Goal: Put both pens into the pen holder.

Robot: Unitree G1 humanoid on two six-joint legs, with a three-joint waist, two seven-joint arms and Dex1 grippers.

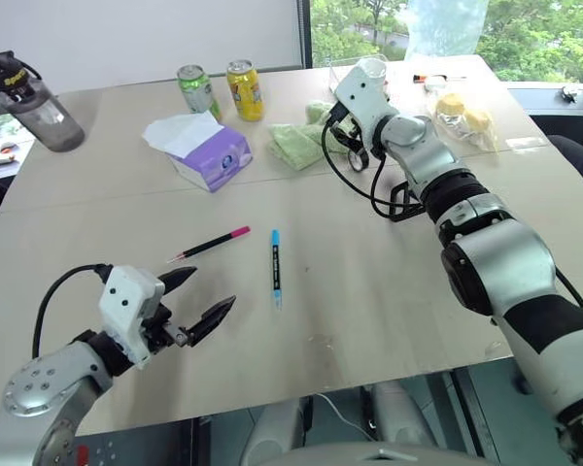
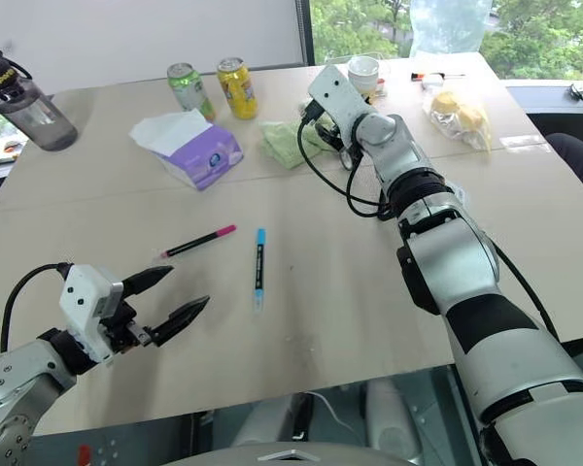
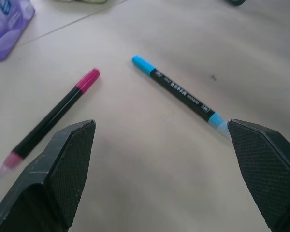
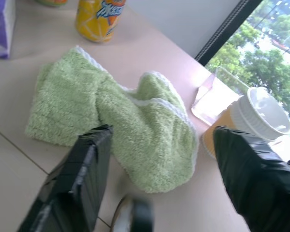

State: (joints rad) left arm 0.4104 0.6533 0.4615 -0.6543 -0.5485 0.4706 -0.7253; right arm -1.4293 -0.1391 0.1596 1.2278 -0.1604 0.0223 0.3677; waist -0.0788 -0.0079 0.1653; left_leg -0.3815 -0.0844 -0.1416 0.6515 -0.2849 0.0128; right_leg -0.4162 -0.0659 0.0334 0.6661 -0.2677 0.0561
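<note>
- Table (image 1: 389, 291): light wooden top carrying every item below.
- Water bottle (image 1: 34, 102): grey, dark cap, upright at the far left corner.
- Green can (image 1: 197, 90) and yellow can (image 1: 244, 89): upright, side by side near the far edge.
- Tissue pack (image 1: 202, 148): purple, a white sheet pulled up, in front of the cans.
- Green cloth (image 4: 121, 125): crumpled, right of the tissue pack.
- Paper cups (image 4: 253, 121): stacked, just beyond the cloth.
- Plastic bag (image 1: 462, 116): clear, yellow items inside, far right.
</note>
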